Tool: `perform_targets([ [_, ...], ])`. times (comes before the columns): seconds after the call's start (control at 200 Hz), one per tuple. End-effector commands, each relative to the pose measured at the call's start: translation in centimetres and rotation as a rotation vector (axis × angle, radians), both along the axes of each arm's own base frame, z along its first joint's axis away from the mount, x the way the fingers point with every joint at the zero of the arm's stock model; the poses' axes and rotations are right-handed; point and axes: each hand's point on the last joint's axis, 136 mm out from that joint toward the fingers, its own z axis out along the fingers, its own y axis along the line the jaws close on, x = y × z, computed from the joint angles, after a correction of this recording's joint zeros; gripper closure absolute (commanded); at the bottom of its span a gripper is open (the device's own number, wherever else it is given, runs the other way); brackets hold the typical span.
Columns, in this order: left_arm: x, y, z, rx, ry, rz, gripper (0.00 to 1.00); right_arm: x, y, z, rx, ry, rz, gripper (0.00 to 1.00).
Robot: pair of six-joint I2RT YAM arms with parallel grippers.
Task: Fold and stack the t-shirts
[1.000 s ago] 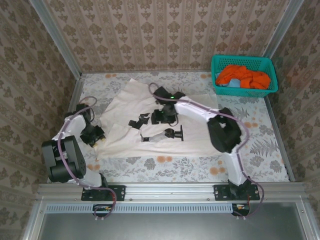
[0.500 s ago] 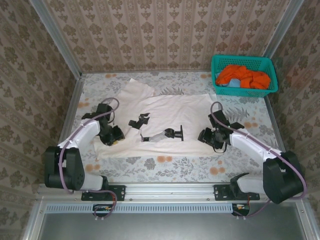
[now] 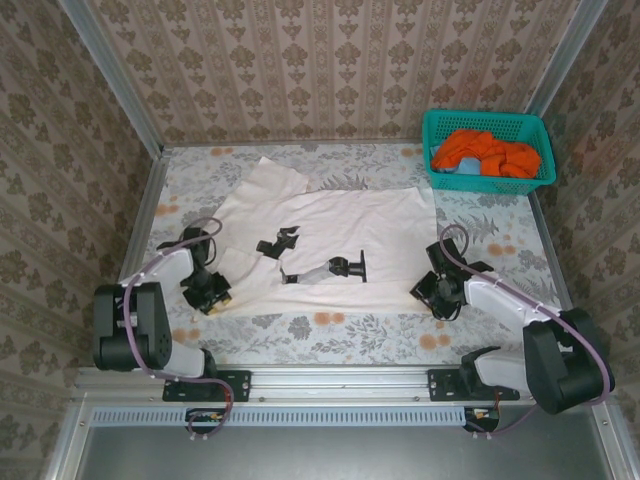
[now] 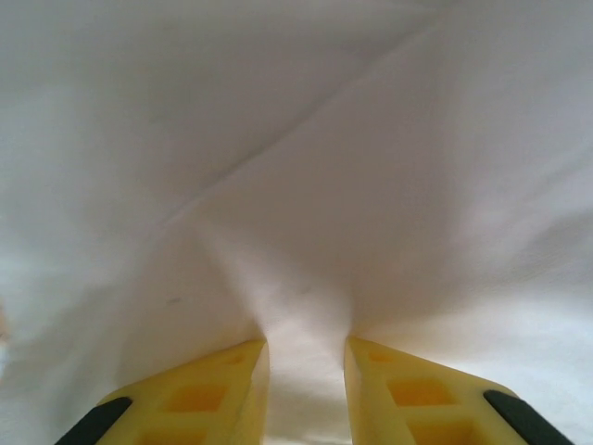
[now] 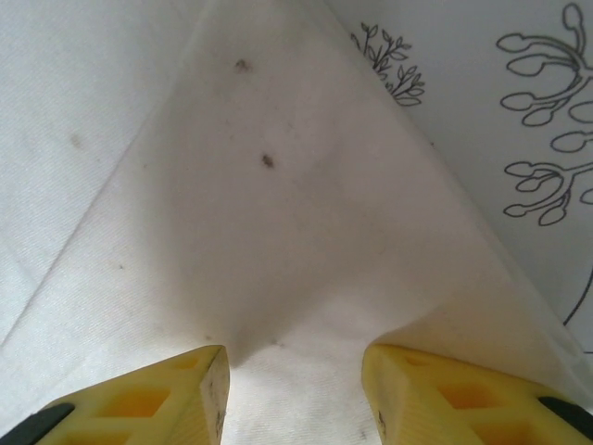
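A large cream-white t-shirt (image 3: 340,225) lies spread flat on the table, black printed marks (image 3: 322,268) on its front. My left gripper (image 3: 212,292) sits at the shirt's near left corner. In the left wrist view its yellow fingers (image 4: 232,385) stand close together, and the left gripper (image 4: 306,348) is part open over the white cloth (image 4: 296,167). My right gripper (image 3: 430,290) rests on the near right corner. In the right wrist view the right gripper (image 5: 295,357) is open, its jaws well apart, with the cloth (image 5: 232,232) lying between them. Orange t-shirts (image 3: 485,152) are heaped in the basket.
A teal lattice basket (image 3: 490,183) stands at the back right corner. The table wears a floral-patterned cover (image 3: 500,300), seen beside the shirt corner as the printed cover (image 5: 537,120) in the right wrist view. Patterned walls enclose the left, back and right sides.
The right arm has swung from over the shirt's middle to its near right corner. The left gripper has shifted to the near left corner. Both pairs of jaws have narrowed.
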Motion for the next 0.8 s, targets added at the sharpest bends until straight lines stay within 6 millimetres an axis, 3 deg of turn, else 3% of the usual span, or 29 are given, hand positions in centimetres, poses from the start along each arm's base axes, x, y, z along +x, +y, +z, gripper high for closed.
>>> perform_targets([
  [0.0, -1.6, 0.8, 0.4, 0.019, 0.032, 0.069, 0.72, -5.7, 0.0, -3.1, 0.024, 0.192, -0.022, 0.52],
  [0.25, -3.1, 1.1, 0.7, 0.005, 0.044, 0.182, 0.75, -7.3, 0.9, -2.6, 0.036, 0.218, 0.025, 0.54],
  [0.355, -1.5, 1.3, 2.4, -0.005, -0.035, 0.190, 0.74, -7.0, 0.7, -1.5, 0.012, 0.196, 0.041, 0.51],
  [0.49, 1.8, 1.5, 6.0, 0.011, -0.141, 0.121, 0.70, -5.2, -0.5, 1.5, -0.067, 0.097, 0.060, 0.48],
  [0.655, 4.9, -1.6, 8.4, -0.005, -0.194, -0.065, 0.70, -2.8, 0.1, 3.6, -0.080, 0.016, 0.120, 0.48],
  [0.795, 5.2, -4.8, 6.9, -0.044, -0.152, -0.171, 0.73, -1.1, 3.0, 4.1, -0.064, -0.020, 0.265, 0.48],
])
